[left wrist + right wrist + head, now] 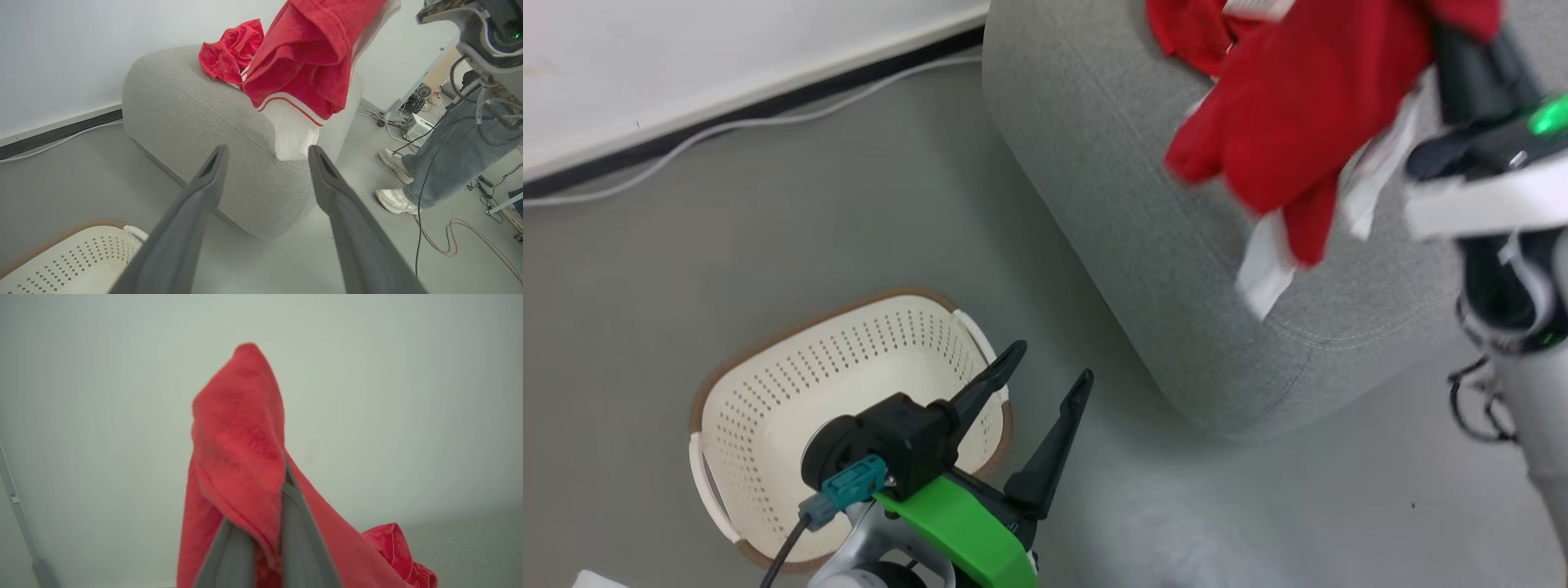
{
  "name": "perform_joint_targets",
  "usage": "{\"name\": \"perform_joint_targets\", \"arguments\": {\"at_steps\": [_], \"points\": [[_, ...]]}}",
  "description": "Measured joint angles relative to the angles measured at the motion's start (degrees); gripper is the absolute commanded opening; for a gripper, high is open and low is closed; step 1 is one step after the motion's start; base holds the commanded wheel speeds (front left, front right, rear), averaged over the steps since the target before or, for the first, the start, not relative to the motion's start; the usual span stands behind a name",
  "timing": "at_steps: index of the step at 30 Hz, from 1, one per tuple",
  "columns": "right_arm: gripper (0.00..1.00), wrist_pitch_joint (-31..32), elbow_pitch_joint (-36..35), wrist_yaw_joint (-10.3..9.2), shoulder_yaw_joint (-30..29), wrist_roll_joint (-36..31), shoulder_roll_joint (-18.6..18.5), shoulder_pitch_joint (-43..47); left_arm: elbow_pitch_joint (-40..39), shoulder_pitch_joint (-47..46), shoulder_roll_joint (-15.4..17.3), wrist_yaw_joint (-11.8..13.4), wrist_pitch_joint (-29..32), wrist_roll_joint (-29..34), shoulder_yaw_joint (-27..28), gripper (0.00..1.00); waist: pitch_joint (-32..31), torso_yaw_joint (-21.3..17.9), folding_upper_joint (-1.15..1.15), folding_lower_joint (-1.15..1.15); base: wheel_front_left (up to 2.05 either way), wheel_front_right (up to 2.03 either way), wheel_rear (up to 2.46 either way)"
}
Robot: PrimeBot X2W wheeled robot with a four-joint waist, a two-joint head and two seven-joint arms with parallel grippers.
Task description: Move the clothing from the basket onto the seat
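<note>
- Red cloth with a white panel at its lower end: the held garment (1298, 106) hangs from the right gripper (263, 514), whose fingers are pinched tight on a fold near the top of it.
- It drapes straight down, long axis vertical and white hem lowest, over the near rounded corner of the seat (1111, 204). You cannot tell from these views whether the hem touches the upholstery; at the least it is close above it.
- A second red garment (1188, 33) lies crumpled on the seat, further in from the edge and just beside the hanging one.
- The right arm is the one over the seat: raised, fingers aimed at the pale wall (367, 375).
- The left gripper (1052, 364) is spread wide and holds nothing. It sits low over the basket (760, 425), on the side nearer the seat, well apart from the cloth.
- The basket stands on the floor beside the seat; what shows of its inside is bare.
- Judgement: the release turns on that corner. Carry the pinch further in before you let go, or the hem may drag the cloth off toward the floor.
</note>
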Motion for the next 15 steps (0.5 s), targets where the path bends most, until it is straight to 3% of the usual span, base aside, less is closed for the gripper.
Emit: {"name": "perform_joint_targets", "arguments": {"at_steps": [8, 15], "points": [[0.00, 2.03, 10.22, -3.88, -11.95, 5.92, -1.34, -15.88, -0.56, -0.04, 0.62, 1.98, 2.32, 0.85, 0.54, 1.00, 6.15, 3.30, 0.00, 0.00, 0.00, 0.00, 0.00], [0.00, 2.41, 14.52, -6.81, -21.03, 6.45, -7.97, -29.49, -2.42, 0.02, 2.16, 2.50, 3.32, 2.96, 0.92, 1.00, 10.17, 7.46, 0.00, 0.00, 0.00, 0.00, 0.00]]}}
